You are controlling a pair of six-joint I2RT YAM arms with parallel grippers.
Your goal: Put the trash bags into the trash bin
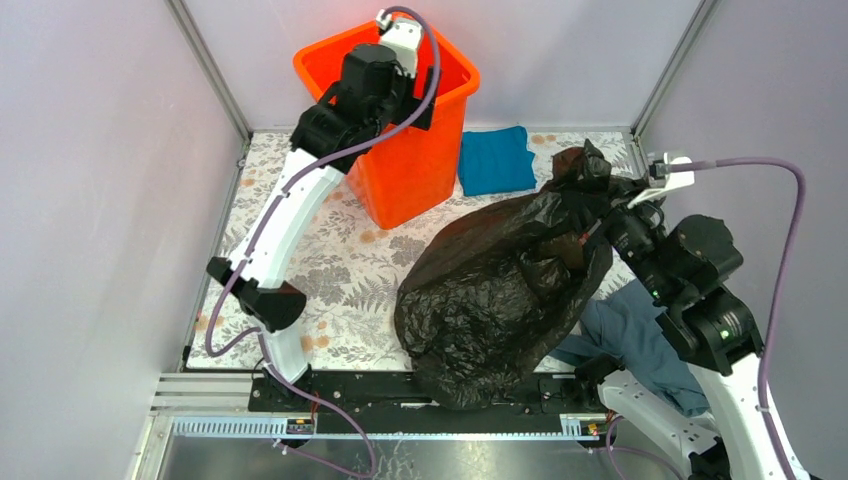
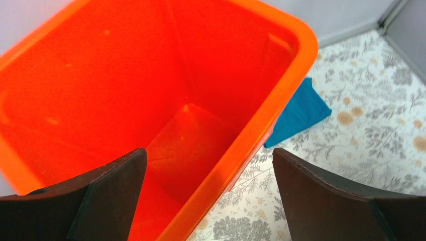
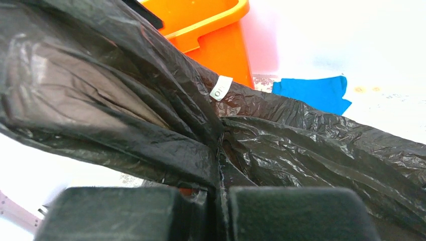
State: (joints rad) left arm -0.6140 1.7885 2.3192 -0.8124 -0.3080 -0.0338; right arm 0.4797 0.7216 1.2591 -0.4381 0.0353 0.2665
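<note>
- Though thin as film, hangs in a bulky, rumpled mass: large glossy black plastic trash bag, creased all over, shiny on the ridges, brownish and half see-through where stretched.
- Hangs from the right gripper over the floral-patterned table, outside the tall bright orange plastic trash bin and to its right. Overhangs the near edge with its bottom end and rises toward the far right with its gathered neck.
- Shows smooth hard walls, a square tapered body and a thick rolled rim on that bin, which stands at the far left of the table.
- Carries a small white tag on the black film, close to the pinch.
- Holds the left gripper above the bin's mouth, spread wide. Keeps its dark, gently curved fingers off everything; in the wrist view one shows against the bin's inside, the other against the table beyond the rim.
- Presses the right gripper together on a gathered fold of the bag, with the film squeezed between blocky matte dark fingers.
- Leaves a soft, folded bright blue cloth flat just right of the bin, and a crumpled grey-blue cloth partly under the bag, beside the right arm.
</note>
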